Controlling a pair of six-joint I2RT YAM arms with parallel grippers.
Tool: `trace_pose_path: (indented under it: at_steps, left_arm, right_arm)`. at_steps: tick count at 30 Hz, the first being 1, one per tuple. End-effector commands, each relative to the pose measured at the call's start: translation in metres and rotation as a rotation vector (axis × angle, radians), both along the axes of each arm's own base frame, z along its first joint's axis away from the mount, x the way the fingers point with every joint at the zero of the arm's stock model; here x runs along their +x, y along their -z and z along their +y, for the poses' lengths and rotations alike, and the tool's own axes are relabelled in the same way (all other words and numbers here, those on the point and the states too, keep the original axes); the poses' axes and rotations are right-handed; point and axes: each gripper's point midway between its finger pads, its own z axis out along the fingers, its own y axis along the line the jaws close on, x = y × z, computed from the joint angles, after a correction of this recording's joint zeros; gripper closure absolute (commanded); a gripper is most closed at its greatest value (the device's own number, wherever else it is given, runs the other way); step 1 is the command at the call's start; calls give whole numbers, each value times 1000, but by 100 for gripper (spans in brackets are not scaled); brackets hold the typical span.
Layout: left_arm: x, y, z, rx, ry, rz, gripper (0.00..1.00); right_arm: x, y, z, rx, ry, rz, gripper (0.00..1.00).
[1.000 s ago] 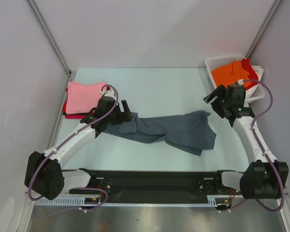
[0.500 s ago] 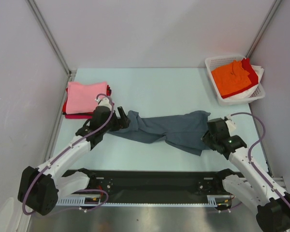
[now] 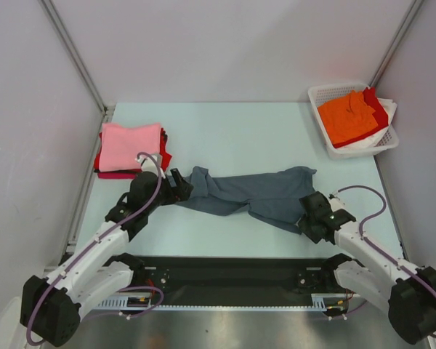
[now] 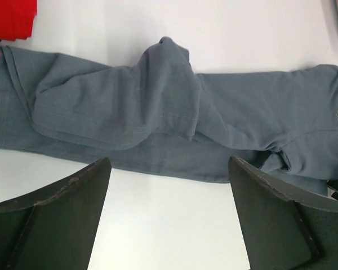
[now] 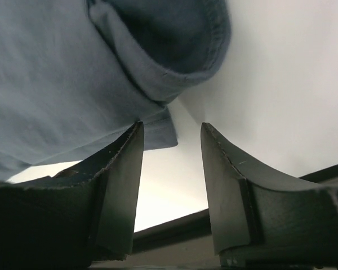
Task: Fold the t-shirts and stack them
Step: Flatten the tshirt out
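As grey shirt lies crumpled: pink pile left, basket right.
Left gripper: open, left end.
Right gripper: closing, right hem.

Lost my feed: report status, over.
Left claw open at left end of slate t-shirt, right claw closing at its right hem. Shirt crumpled, unfolded. Nothing blocking.

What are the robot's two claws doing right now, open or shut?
Left gripper: open, holding nothing; the grey shirt lies just ahead.
Right gripper: closing at the shirt's edge.
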Motion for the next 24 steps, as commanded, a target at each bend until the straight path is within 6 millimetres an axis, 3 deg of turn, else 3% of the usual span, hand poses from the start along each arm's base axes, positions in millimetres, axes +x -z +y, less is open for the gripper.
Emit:
trace_pose_path:
  at_steps: [1,4,7,9,11,12,15,19,21,24]
  left_arm:
    - [2,-3,-2,-7,6,-27,9]
    - [3,-2,-2,-7,6,-27,10]
    - [4,0,-4,-9,14,-22,9]
    - [4,4,-5,-7,16,-18,10]
    - [6,11,-7,-2,23,1,10]
    - [6,15,-8,1,25,15,10]
    - [9,28,-12,26,38,58,10]
    - [14,37,-24,63,65,95,10]
    - [18,39,-35,97,84,102,10]
    - [19,42,-49,140,105,119,13]
  right_arm:
    - [12,3,8,-2,28,-27,52]
    - [11,12,10,-15,30,5,56]
    - [13,21,14,-12,28,20,67]
    - [15,18,14,-20,36,24,87]
    - [18,12,16,-8,43,5,100]
    - [19,8,17,-1,41,-4,100]
    - [31,-23,18,7,26,-67,100]
    - [56,-84,5,-1,24,-225,100]
    - [71,-118,-12,-6,48,-324,100]
    - [80,-143,-49,0,178,-396,100]
